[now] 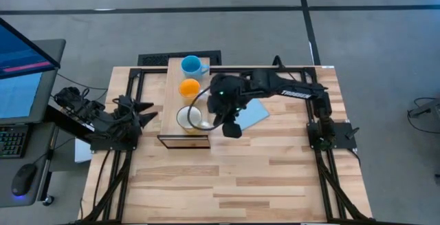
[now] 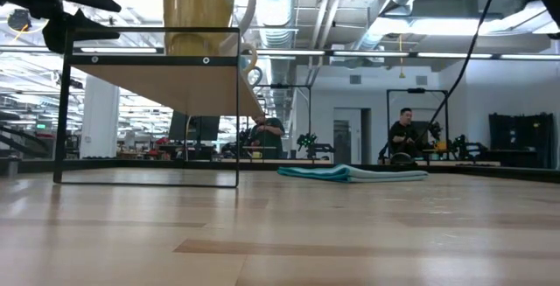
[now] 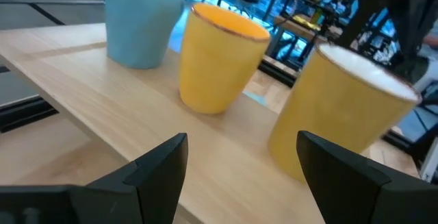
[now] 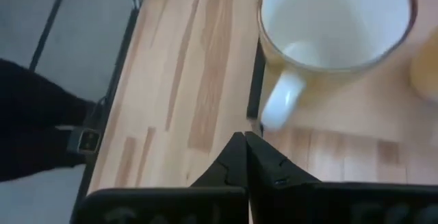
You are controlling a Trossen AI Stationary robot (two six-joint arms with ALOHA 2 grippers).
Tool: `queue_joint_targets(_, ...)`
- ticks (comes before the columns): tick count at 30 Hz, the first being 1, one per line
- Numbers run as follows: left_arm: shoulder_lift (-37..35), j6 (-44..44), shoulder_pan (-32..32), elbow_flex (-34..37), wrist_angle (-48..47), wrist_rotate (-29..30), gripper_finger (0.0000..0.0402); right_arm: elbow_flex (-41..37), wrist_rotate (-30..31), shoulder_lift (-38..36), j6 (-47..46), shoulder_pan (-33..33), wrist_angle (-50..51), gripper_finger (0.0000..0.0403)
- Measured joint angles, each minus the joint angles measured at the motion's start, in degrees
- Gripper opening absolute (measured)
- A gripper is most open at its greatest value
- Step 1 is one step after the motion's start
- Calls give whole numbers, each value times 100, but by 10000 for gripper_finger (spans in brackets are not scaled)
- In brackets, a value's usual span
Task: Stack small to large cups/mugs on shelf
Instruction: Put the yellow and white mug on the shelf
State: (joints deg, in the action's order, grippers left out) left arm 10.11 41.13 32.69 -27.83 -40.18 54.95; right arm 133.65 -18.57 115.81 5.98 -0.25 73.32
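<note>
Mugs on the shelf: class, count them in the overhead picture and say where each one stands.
3. Light-blue mug at the shelf's far end, orange mug in the middle, cream-white mug at the near end. None appears hidden.

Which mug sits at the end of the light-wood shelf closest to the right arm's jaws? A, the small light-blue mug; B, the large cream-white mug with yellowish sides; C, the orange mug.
B: the large cream-white mug stands at the shelf end beside the right gripper, whose jaws are shut and empty.

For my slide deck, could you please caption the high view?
Three mugs lined up on the shelf; right gripper shut beside it.
</note>
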Motion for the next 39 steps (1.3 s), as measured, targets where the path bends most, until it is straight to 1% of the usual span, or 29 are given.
queue_joint_targets(3,0,26,0,0,-105,-114,265,-3,46,96,-5,98,76,16)
queue_joint_targets(6,2,58,0,0,-186,-231,265,29,51,256,-45,230,-181,18)
queue_joint_targets(8,0,60,0,0,-212,-285,265,-13,59,316,-154,274,-66,14)
queue_joint_targets(11,0,70,0,0,-274,-354,265,28,57,399,-219,315,-244,7)
queue_joint_targets(14,0,96,0,0,-290,-395,265,-2,63,471,-295,316,-201,5)
queue_joint_targets(21,1,96,0,0,-298,-489,265,9,73,529,-407,213,-306,14)
queue_joint_targets(27,0,96,0,0,-300,-517,265,9,351,544,-402,122,-307,8)
queue_joint_targets(34,1,96,0,0,-302,-517,265,9,403,544,-278,85,-307,13)
queue_joint_targets(39,0,96,0,0,-302,-517,265,9,605,544,-140,87,-310,10)
